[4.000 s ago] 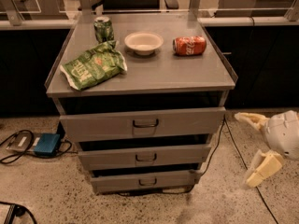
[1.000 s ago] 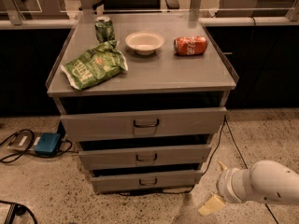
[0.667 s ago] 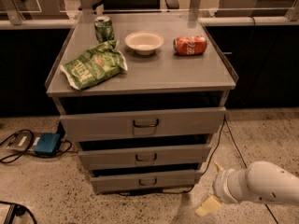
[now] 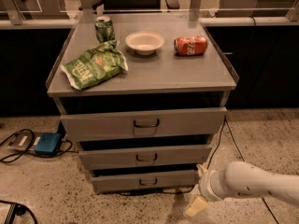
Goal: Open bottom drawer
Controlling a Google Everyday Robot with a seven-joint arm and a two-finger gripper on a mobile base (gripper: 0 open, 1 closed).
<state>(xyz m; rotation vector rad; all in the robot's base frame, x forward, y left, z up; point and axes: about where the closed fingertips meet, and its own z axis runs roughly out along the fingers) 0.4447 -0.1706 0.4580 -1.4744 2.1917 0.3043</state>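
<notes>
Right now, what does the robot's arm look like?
The arm is a smooth, round white tube with a ribbed white wrist. Its gripper, low beside the bottom drawer, has two cream, paddle-shaped fingers. No cables or markings show on it.

Arm [image 4: 257,183]: smooth white cylindrical casing, ending in a ringed white wrist collar. Gripper [image 4: 198,188] (near right of scene): two cream, blunt fingers, set apart.

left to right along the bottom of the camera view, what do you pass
blue box → bottom drawer → gripper, open, low by that drawer's right corner
</notes>
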